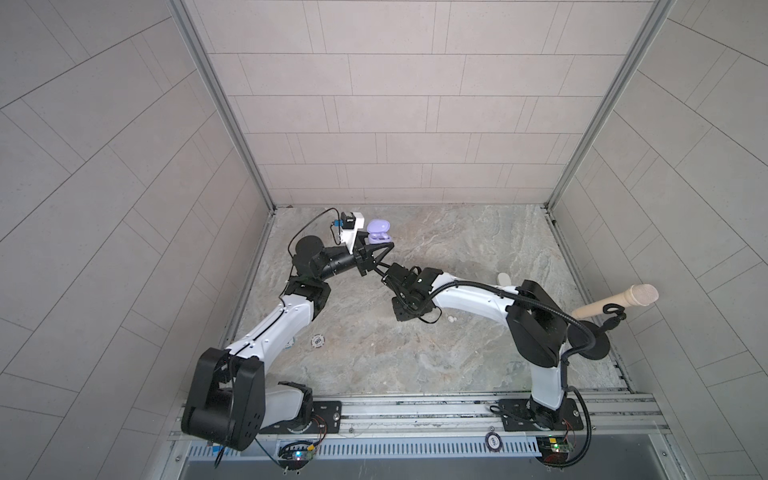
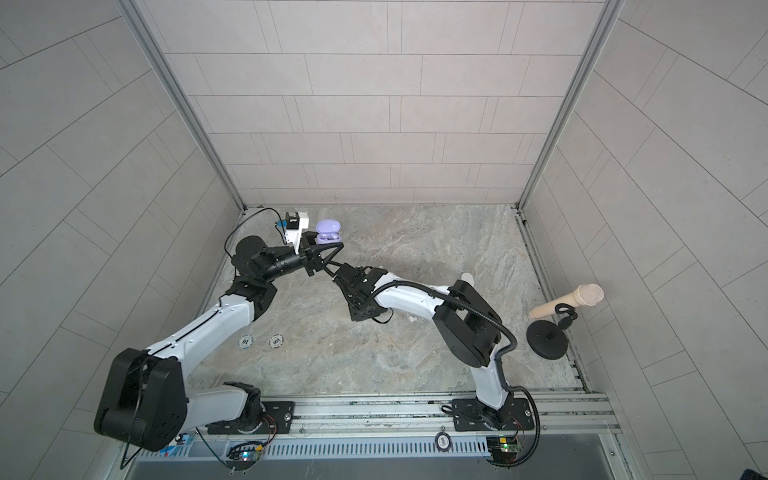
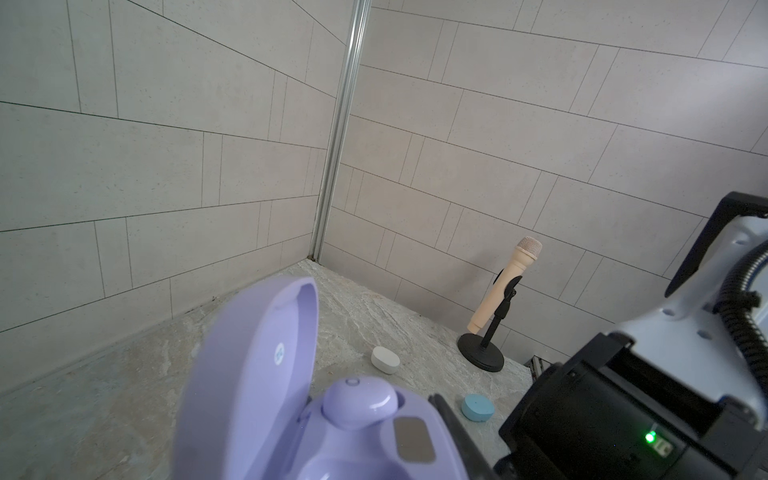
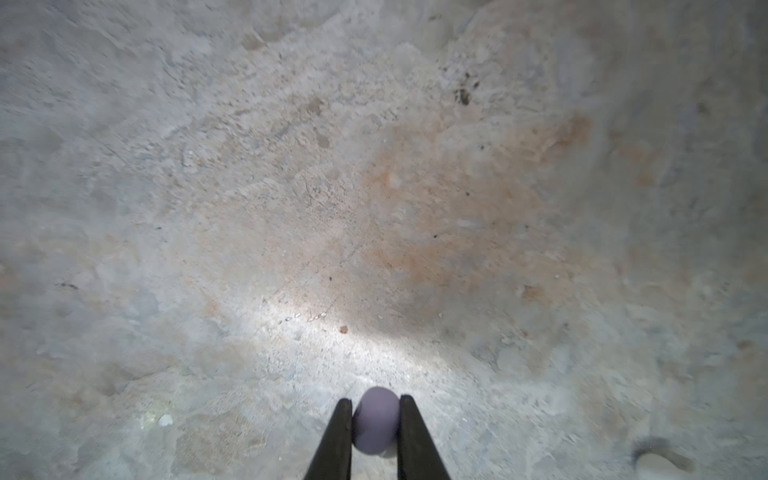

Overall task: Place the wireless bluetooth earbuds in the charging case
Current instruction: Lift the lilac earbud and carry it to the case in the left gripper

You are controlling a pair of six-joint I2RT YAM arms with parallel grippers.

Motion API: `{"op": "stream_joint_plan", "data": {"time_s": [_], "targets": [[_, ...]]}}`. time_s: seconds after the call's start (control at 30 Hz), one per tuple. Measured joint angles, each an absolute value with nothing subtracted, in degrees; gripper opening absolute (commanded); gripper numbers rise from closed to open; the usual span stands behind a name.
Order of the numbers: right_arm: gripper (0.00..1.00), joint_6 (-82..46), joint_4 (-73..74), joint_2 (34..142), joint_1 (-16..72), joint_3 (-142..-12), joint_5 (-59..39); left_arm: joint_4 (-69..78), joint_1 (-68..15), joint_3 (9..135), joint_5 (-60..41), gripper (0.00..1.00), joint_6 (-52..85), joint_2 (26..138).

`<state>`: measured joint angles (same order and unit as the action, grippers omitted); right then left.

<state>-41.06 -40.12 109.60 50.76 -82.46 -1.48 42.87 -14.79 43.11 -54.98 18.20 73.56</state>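
Observation:
My left gripper (image 1: 379, 246) is shut on the base of an open lilac charging case (image 1: 378, 237) (image 2: 327, 235), holding it above the table at the back left. In the left wrist view the case (image 3: 266, 374) has its lid up, one lilac earbud (image 3: 359, 401) sits in a socket, and one dark finger (image 3: 453, 432) runs along its side. My right gripper (image 4: 376, 400) points down at the stone table, shut on a second lilac earbud (image 4: 376, 428). Two small white earbuds (image 1: 451, 319) (image 2: 411, 319) lie on the table beside the right arm.
A closed white case (image 3: 385, 359) (image 1: 504, 278) and a closed light blue case (image 3: 478, 408) rest on the table. A beige microphone (image 1: 615, 303) on a black stand sits at the right wall. Poker chips (image 2: 245, 341) (image 2: 275, 341) lie near the left arm.

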Motion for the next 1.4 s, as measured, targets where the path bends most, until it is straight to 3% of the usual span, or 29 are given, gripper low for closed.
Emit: {"op": "stream_joint_plan", "data": {"time_s": [0.43, 0.87, 1.4], "targets": [[0.17, -42.3, -37.2, 86.3, 47.2, -68.6, -6.8, 42.5, -18.6, 43.0, -53.8, 0.1, 17.3, 74.6], [0.18, -42.4, -36.1, 64.3, 40.0, -66.9, -11.0, 40.8, -27.3, 41.6, -50.3, 0.1, 14.0, 74.6], [0.22, -44.1, -29.5, 55.0, 36.7, -70.2, -16.6, 44.1, -37.6, 44.3, -47.5, 0.11, 10.0, 77.7]]}}
